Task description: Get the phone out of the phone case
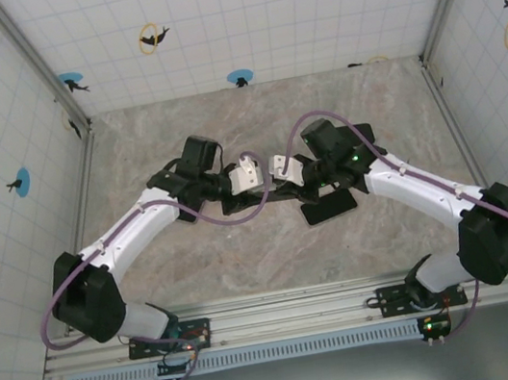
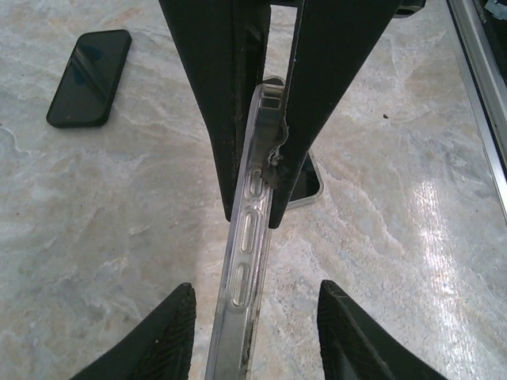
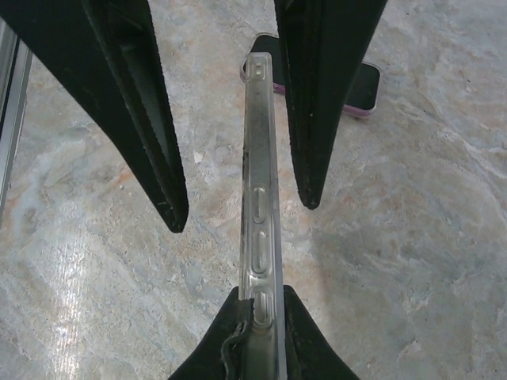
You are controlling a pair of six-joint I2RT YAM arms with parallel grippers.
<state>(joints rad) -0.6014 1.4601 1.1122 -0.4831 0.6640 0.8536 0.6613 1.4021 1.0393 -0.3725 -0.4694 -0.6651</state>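
The right tool clamps the clear phone case edge-up above the counter; the left tool straddles it, jaws apart, not gripping; the black phone lies flat nearby

**Middle blocked, far half open**

Clear case stands on edge over mid-table, clamped by the right gripper. The left gripper straddles it, fingers apart, narrow gaps either side. Both arms bar the centre crossways. The phone lies flat just beside the right arm. The table is bare along the far edge and at near left. Tiled walls close three sides.
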